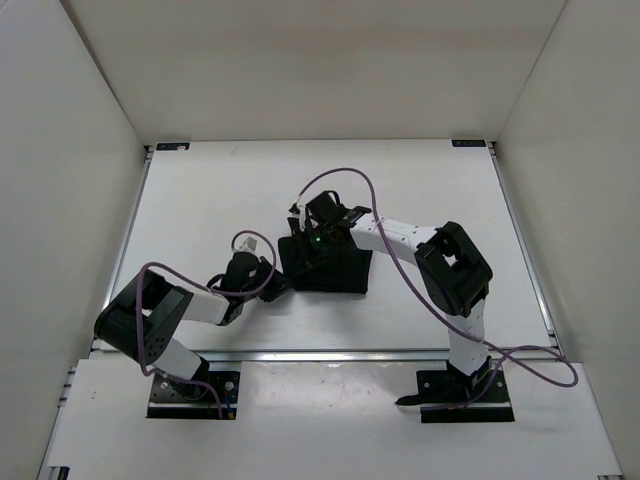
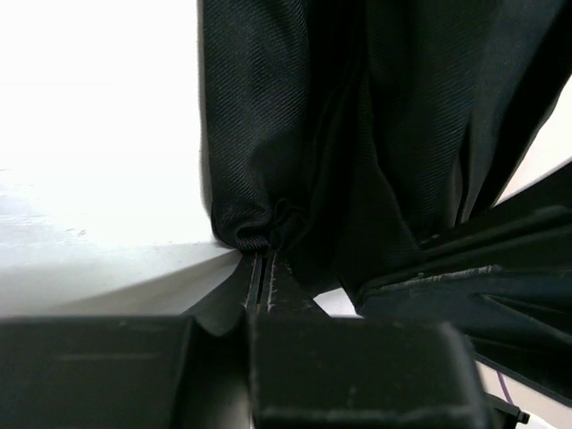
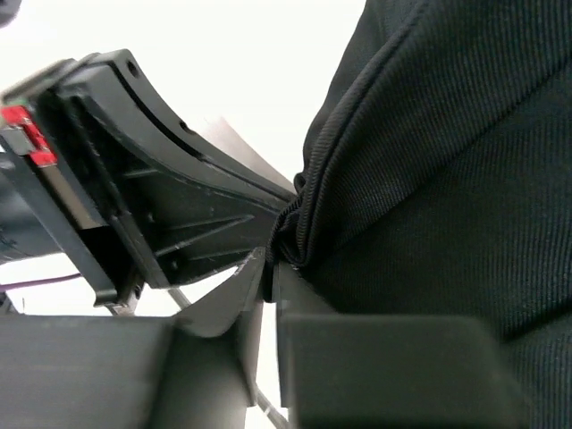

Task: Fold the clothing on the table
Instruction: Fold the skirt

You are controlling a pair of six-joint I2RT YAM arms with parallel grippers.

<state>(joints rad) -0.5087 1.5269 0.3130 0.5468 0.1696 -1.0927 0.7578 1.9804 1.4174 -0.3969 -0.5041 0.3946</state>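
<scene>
The black clothing [image 1: 338, 268] lies bunched into a rough square near the middle of the white table [image 1: 200, 200]. My left gripper [image 1: 278, 284] is at its near left corner. In the left wrist view that gripper [image 2: 263, 257] is shut on a gathered hem of the clothing [image 2: 357, 116]. My right gripper [image 1: 318, 240] is at the same corner of the cloth. Seen from the right wrist, it [image 3: 273, 261] is shut on a folded edge of the clothing [image 3: 447, 179]. The two grippers are close together, and the cloth hangs in pleats between them.
White walls enclose the table on three sides. Thin metal rails [image 1: 522, 250] run along its edges. A purple cable [image 1: 385, 225] loops over the right arm, another [image 1: 160, 270] over the left. The other arm's black gripper body [image 3: 134, 179] fills the left of the right wrist view.
</scene>
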